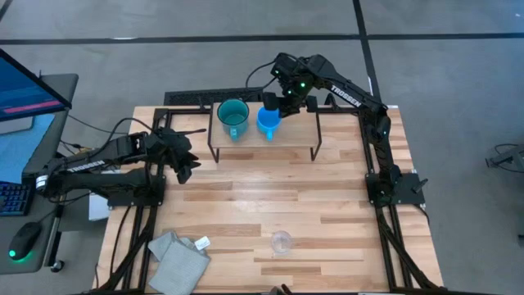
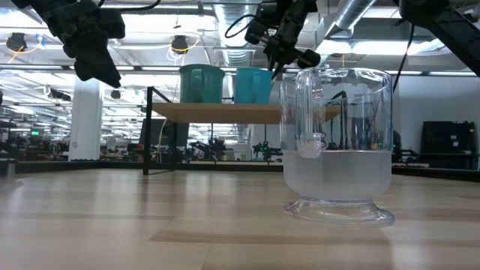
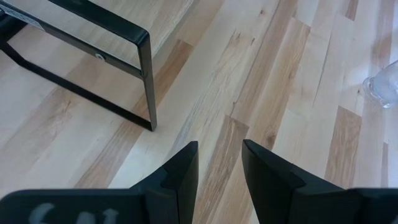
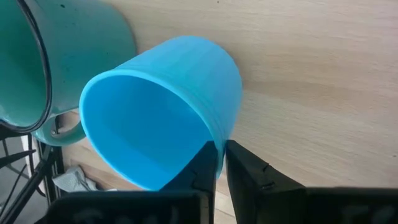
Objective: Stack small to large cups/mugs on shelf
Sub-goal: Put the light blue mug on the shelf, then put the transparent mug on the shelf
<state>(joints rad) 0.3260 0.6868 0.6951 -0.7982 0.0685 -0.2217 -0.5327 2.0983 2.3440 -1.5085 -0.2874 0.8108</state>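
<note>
The right gripper pinches the rim of the blue mug, one finger inside the mouth and one outside on the wall, the jaws nearly together on the thin wall. The mug stands on the shelf, directly ahead of the jaws. Just beyond it, on the side away from the gripped wall, stands the teal mug, its handle pointing out over the shelf edge; the two mugs sit side by side, very close.

In the high view the right gripper is over the shelf, with the blue mug and teal mug beside it.

The left gripper hangs over the table, jaws slightly apart and empty. Ahead of them stands a black shelf leg; the clear cup sits farther off, well apart.

A grey cloth lies at the table's near edge, near the clear cup.
</note>
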